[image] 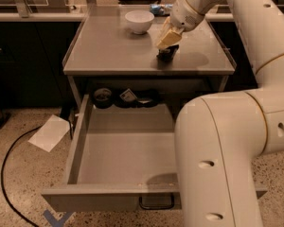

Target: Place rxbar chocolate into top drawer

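The bar [168,56] appears tilted at the desk [109,51], toward the right side of the top and a little back from the front edge. It is a small dark shape, mostly covered from above. The hand [166,46] sits directly over it, pointing down and toward the front, with its pale tip at or just above the wrapper. I cannot tell whether the hand is spread, pressed together or already pinching the bar, because the tip hides the contact. Nor can I tell whether the bar is raised off the surface.

A white bowl [139,21] stands behind and to the left of the bar, well apart from it. A blue packet [160,7] lies at the back edge, near the arm [236,13].

Below the desk, the drawer [75,145] is pulled far out, its handle [156,203] at the front. Its floor is bare across the middle and front. A few small dark items sit at the very back, under the desktop, and the robot's body blocks the right part from view.

By my reading, this is around the start of the carry, though I cannot tell whether the hand has the bar or whether the bar is off the desk. The hand has to carry the bar forward past the desk's front edge and come down into the open middle of the drawer before letting go.
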### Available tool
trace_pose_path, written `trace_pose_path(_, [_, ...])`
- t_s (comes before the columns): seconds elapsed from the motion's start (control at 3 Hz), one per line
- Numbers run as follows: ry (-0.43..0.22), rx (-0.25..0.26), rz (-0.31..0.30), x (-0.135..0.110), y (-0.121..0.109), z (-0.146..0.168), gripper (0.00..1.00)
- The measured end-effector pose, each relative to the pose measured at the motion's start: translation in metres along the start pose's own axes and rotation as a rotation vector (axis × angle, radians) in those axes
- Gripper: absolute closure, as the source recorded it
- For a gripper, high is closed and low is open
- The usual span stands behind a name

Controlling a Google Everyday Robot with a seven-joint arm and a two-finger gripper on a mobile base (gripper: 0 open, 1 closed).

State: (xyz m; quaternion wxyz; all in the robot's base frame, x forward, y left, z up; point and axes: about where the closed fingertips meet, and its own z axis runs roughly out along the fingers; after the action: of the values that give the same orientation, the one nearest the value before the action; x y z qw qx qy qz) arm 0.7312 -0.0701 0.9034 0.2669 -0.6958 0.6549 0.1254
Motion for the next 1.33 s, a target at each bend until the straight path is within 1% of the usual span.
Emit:
trace_pose_path(0.33, [-0.07, 0.047, -0.031, -0.017, 0.007, -0.043, 1.0])
trace_pose_path(0.67, [-0.135, 0.073, -0.043, -0.025, 0.016, -0.073, 1.0])
trace_pose_path(1.0, [-0.2, 0.075, -0.047, -0.028, 0.027, -0.092, 1.0])
trace_pose_path(1.33, [-0.286, 0.053, -0.062, -0.031, 0.041, -0.095, 1.0])
